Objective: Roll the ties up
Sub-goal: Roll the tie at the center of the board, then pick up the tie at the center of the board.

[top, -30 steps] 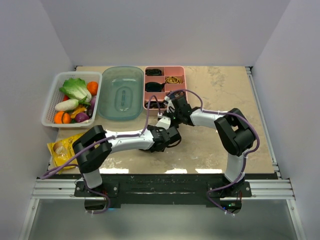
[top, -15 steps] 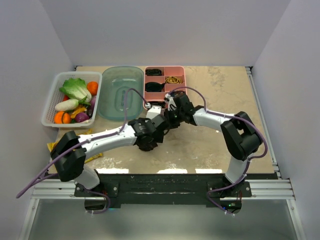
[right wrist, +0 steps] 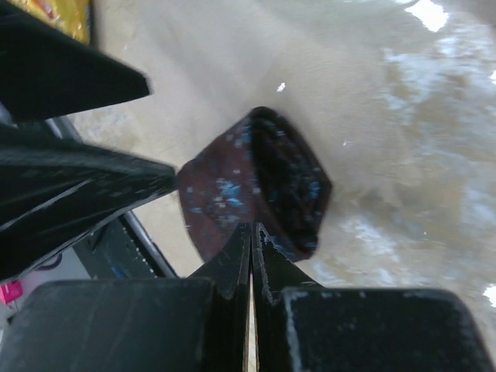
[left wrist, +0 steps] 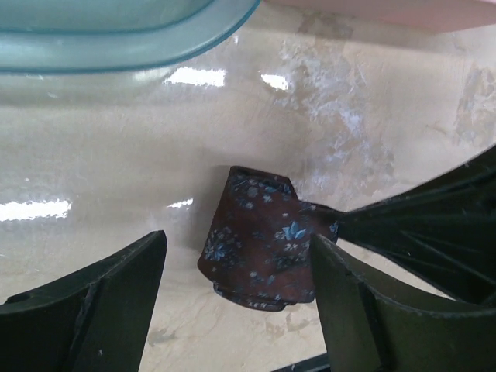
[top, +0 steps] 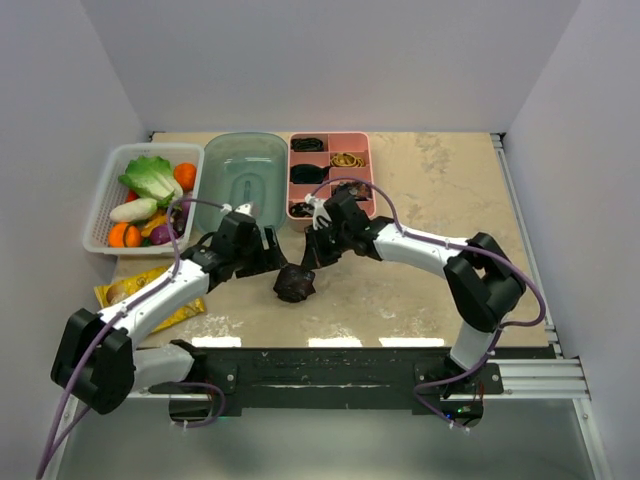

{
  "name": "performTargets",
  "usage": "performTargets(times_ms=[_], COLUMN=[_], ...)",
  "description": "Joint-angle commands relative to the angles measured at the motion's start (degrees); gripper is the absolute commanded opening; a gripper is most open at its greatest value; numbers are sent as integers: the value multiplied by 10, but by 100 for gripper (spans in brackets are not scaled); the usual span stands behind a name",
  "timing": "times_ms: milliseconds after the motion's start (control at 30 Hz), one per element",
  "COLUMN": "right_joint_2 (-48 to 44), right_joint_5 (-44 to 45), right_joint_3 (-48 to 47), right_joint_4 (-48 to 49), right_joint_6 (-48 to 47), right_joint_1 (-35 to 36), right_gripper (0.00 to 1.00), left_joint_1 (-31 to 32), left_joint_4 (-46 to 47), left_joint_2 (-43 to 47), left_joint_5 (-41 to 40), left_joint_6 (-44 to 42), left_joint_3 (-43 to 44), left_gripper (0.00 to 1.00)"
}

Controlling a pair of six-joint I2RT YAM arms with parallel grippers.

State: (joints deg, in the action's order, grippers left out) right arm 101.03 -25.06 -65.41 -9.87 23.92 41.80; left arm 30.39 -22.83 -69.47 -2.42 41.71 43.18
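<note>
My rolled maroon speckled fabric tie (top: 295,284) lies near the table's (top: 420,295) near edge; left tool (left wrist: 238,242) spread apart, right tool (right wrist: 252,246) pressed together.

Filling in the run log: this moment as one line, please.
tie: rolled up, lying on table | left gripper: open, astride the tie | right gripper: shut, tips at roll's edge

White arm links (top: 165,296), black joints (top: 484,286), thin purple cables (top: 352,182), matte black gripper fingers (left wrist: 85,310)
</note>
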Motion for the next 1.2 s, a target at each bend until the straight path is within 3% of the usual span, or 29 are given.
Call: performTargets(times_ms=[0, 300, 633, 1000, 1167], right_joint_2=[-21, -8, -5, -11, -9], right_joint_5=[2, 18, 68, 84, 85], right_joint_3=[-28, -6, 49, 67, 66], right_joint_4=[0, 0, -12, -8, -5], right_joint_6=[-9, -13, -41, -39, -35], right_joint_1=[32, 54, 54, 53, 53], right_gripper=[0, 0, 0, 0, 0], left_joint_1=[-66, -89, -90, -87, -80], left_joint_4=[102, 190, 203, 302, 371], left_joint_2=[19, -28, -64, -96, -115], left_joint_5=[176, 260, 255, 342, 380], left_joint_6=[-8, 11, -5, 5, 28], left_joint_3=[-58, -118, -129, -169, -188], left_gripper=[79, 79, 79, 79, 74])
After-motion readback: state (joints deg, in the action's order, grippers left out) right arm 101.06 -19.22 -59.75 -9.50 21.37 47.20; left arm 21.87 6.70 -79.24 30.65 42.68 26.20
